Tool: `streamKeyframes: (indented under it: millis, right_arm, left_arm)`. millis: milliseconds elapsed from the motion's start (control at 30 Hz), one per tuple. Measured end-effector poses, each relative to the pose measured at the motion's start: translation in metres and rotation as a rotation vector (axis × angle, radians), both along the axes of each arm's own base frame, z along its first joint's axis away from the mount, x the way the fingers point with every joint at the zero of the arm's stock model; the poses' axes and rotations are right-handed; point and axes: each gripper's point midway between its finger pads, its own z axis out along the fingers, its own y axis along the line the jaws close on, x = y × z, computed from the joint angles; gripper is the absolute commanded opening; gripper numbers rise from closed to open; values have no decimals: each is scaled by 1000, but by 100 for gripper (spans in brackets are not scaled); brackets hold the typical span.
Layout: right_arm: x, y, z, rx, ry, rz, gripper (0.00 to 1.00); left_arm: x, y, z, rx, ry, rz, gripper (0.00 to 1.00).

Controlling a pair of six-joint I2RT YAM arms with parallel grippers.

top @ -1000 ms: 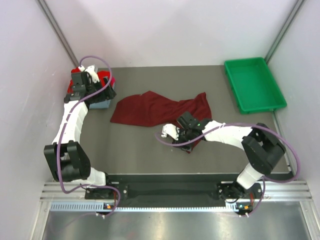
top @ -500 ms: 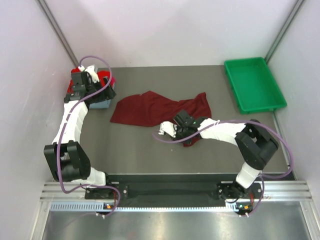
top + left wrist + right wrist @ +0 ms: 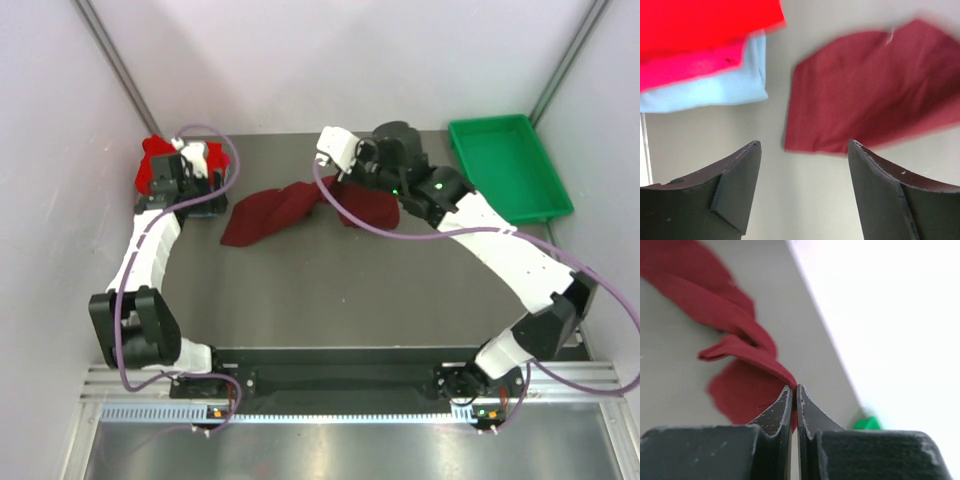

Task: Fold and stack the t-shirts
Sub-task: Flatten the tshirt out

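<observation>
Fabric of maroon t-shirt [image 3: 745,390] sits pinched in shut tips of R gripper [image 3: 794,390], prob. to lift and spread it for folding; rest trails beyond onto table [image 3: 670,370]. L gripper [image 3: 802,150] hangs open, empty: shirt corner ahead-right, folded stack [image 3: 700,55] ahead-left, where it prob. goes once folded.

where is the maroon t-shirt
In the top view the maroon t-shirt lies on the table's far half, just right of the folded stack, one edge pinched in the right gripper.
</observation>
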Motion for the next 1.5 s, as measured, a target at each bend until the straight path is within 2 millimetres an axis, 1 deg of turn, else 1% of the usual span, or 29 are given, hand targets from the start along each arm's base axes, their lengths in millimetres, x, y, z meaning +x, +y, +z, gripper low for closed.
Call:
streamKeyframes:
  millis: [33, 100, 167, 233, 333, 467, 567, 733, 767, 833, 1000, 1100, 1233, 1433, 1500]
  right_arm:
    - [-2, -4, 17, 18, -34, -3, 0]
    - [-3, -9, 33, 30, -72, -11, 0]
    - [-2, -12, 38, 21, -93, -19, 0]
    - [0, -14, 34, 1, -94, -26, 0]
    - [5, -14, 24, -23, -81, -33, 0]
    - [8, -14, 19, -33, -71, -41, 0]
    - [8, -14, 19, -33, -71, -41, 0]
    - [9, -14, 19, -34, -72, -45, 0]
    - [9, -15, 19, -35, -72, -46, 0]
    - [9, -15, 18, -36, -72, -47, 0]
    - [9, -15, 17, -38, -71, -49, 0]
    - [10, -17, 16, -39, -70, -52, 0]
    - [11, -18, 16, -40, -70, -57, 0]
    - [12, -18, 15, -43, -69, -61, 0]
    - [13, -19, 14, -45, -67, -63, 0]
  left_arm:
    - [-5, -2, -8, 23, 7, -25, 79]
    - [-27, -10, -33, 62, 56, -91, 80]
    - [-45, -19, -56, 67, 116, -147, 81]
    - [-57, -28, -72, 45, 165, -192, 80]
    - [-61, -36, -82, 11, 199, -225, 80]
    - [-64, -42, -100, -18, 249, -243, 80]
    - [-67, -44, -118, -38, 306, -250, 80]
    - [-71, -45, -155, -64, 419, -252, 80]
    - [-69, -45, -160, -67, 435, -252, 80]
    - [-67, -45, -162, -68, 441, -251, 80]
    - [-53, -44, -156, -65, 419, -252, 80]
    - [-41, -44, -161, -66, 424, -252, 80]
    - [-23, -44, -162, -73, 425, -251, 80]
    - [15, -43, -159, -77, 382, -254, 80]
    - [21, -43, -158, -74, 369, -254, 80]
